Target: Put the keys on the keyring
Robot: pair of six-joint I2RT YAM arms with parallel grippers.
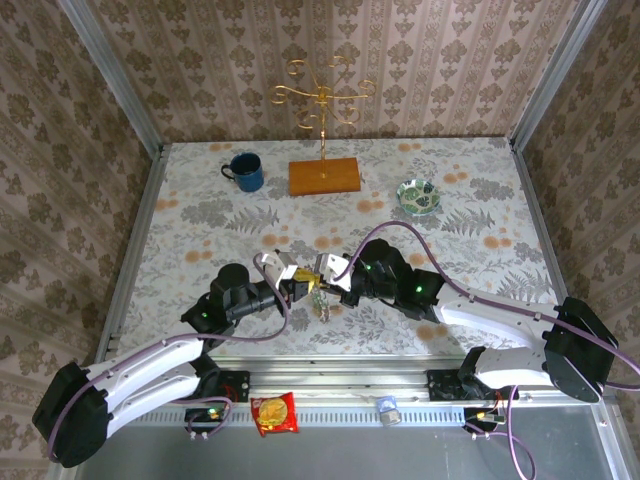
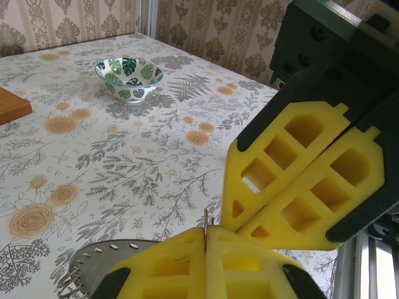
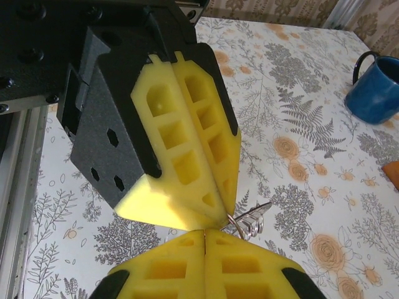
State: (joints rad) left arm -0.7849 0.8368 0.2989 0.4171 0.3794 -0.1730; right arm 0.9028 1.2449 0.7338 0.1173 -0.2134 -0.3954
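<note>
Two grippers meet tip to tip above the floral bench [image 1: 200,215], jaws closed. The left gripper [image 2: 206,242] nips a thin metal sliver [image 2: 206,223], and the right gripper [image 3: 204,238] is shut beside the silvery wire keyring [image 3: 240,224], with small greenish keys [image 1: 322,303] dangling below. Best now: hold the ring rigid and slide gently along the coil.

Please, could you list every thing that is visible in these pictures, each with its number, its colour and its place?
keyring: one, silver wire, held above the table's middle
mug: one, blue, far left
bowl: one, white with green leaves, far right
wooden base: one, orange-brown, far middle
stand: one, gold, upright on the wooden base
snack packet: one, red, on the near rail
small object: one, pale, on the near rail
table: one, floral cloth
left hand: one, yellow fingers, shut on the keyring
right hand: one, yellow fingers, shut, tip to tip with the left hand
</note>
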